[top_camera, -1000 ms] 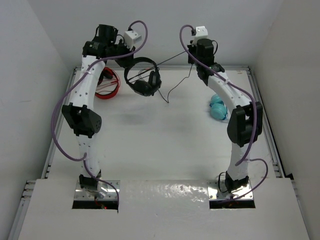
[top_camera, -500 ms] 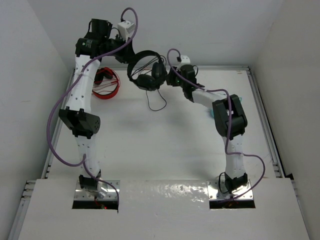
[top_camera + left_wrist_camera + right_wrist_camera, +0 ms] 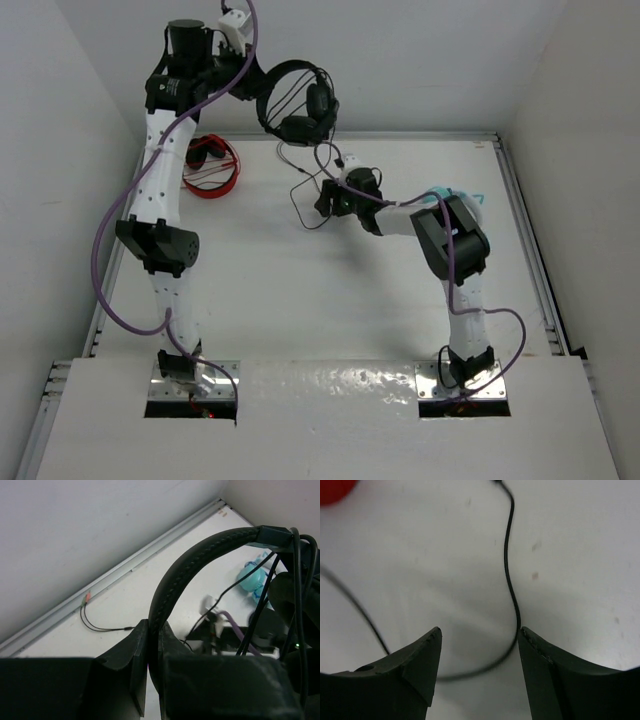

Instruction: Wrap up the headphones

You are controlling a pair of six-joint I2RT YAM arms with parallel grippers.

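While my left gripper point(image 3: 150, 645) pinches the headphones point(image 3: 300, 128) by the headband point(image 3: 200, 555), I centre the cable point(image 3: 509, 570) between my right gripper's point(image 3: 480, 645) spread jaws before closing.

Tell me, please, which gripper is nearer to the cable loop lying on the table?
Right. The right gripper hovers open, low over the cable loop; the left gripper is raised high at the back, shut on the headband of the headphones.

Bright, even overhead light casts soft shadows on the table point(image 3: 300, 290); the right gripper point(image 3: 480, 632) looks blurred.
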